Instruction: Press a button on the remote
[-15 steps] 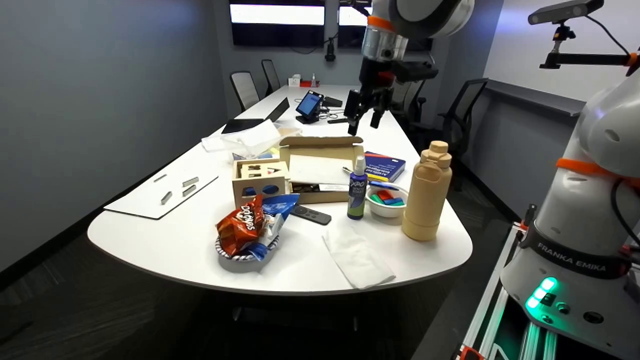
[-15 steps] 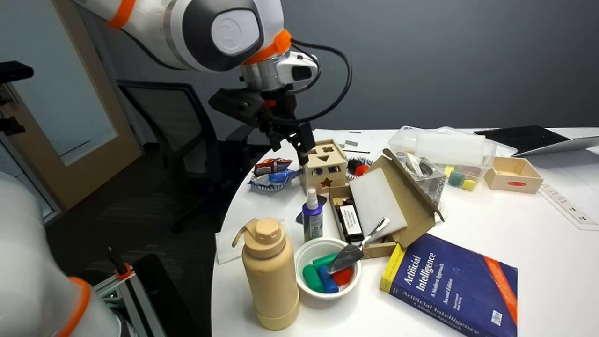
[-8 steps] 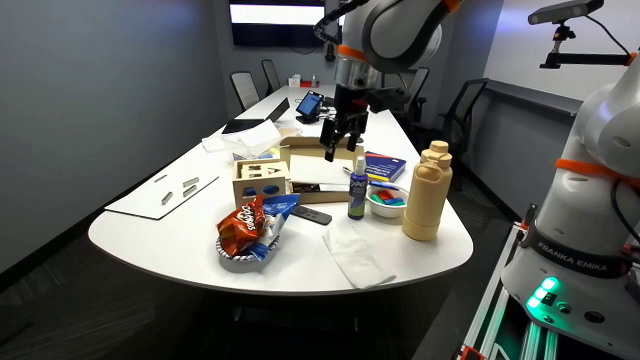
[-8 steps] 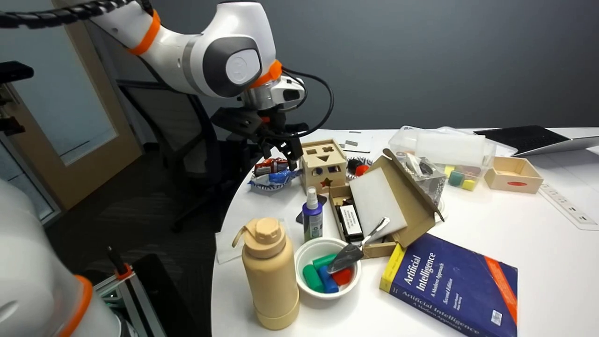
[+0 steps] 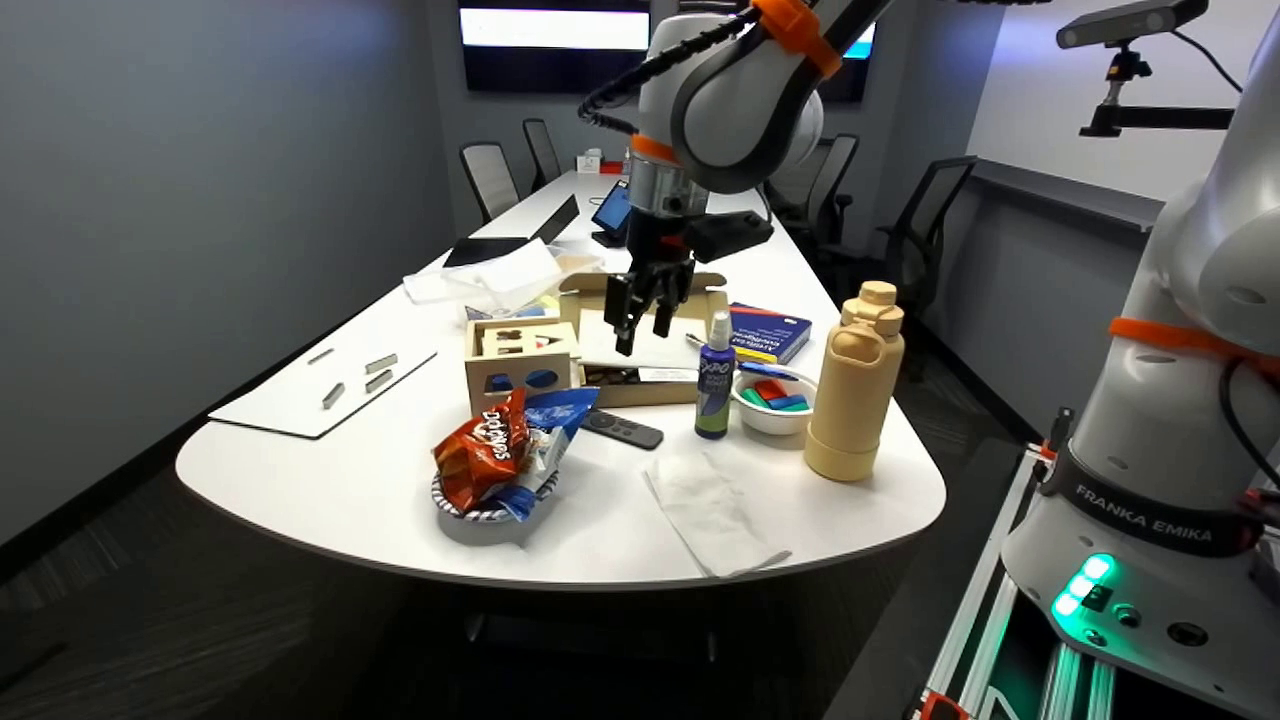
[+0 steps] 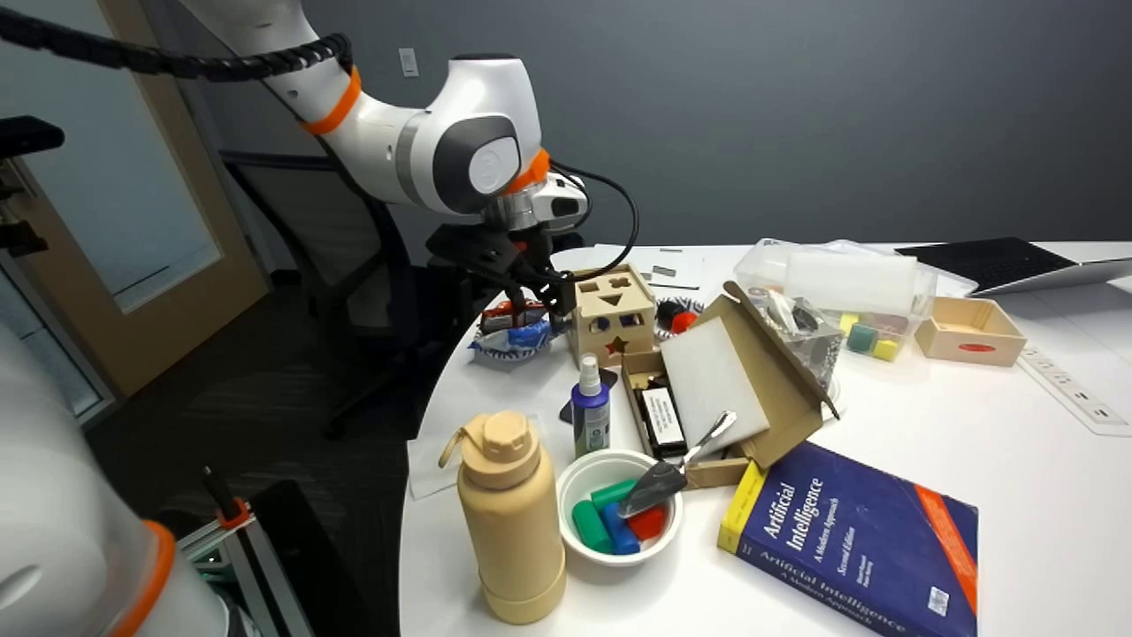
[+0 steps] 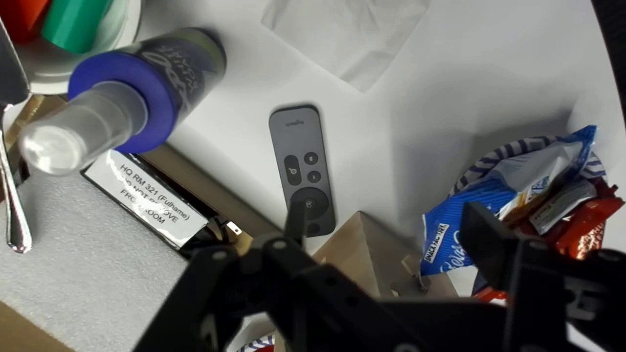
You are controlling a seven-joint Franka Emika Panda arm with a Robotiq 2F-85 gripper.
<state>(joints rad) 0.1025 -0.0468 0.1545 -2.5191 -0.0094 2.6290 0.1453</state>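
Note:
The remote (image 5: pixel 622 428) is a slim dark grey bar lying flat on the white table between the snack bags and the spray bottle. In an exterior view the spray bottle partly hides the remote (image 6: pixel 608 378). In the wrist view the remote (image 7: pixel 301 142) shows its buttons, with the round pad low and partly covered by a finger. My gripper (image 5: pixel 643 335) is open and empty, in the air above the table. It also shows in the other views (image 6: pixel 538 314) (image 7: pixel 386 212). Its fingers are apart, and one finger overlaps the remote's lower end in the wrist view.
A spray bottle (image 5: pixel 714 385) stands beside the remote. A wooden shape box (image 5: pixel 520 360), an open cardboard box (image 5: pixel 640 395) and a basket of snack bags (image 5: pixel 490 515) are close by. A tan bottle (image 5: pixel 855 390), a white bowl (image 5: pixel 770 420) and a cloth (image 5: pixel 715 515) surround them.
My gripper has moved lower, and leftward in an exterior view, over the cardboard box and wooden box area. It has stayed open. The remote and the other objects have not moved.

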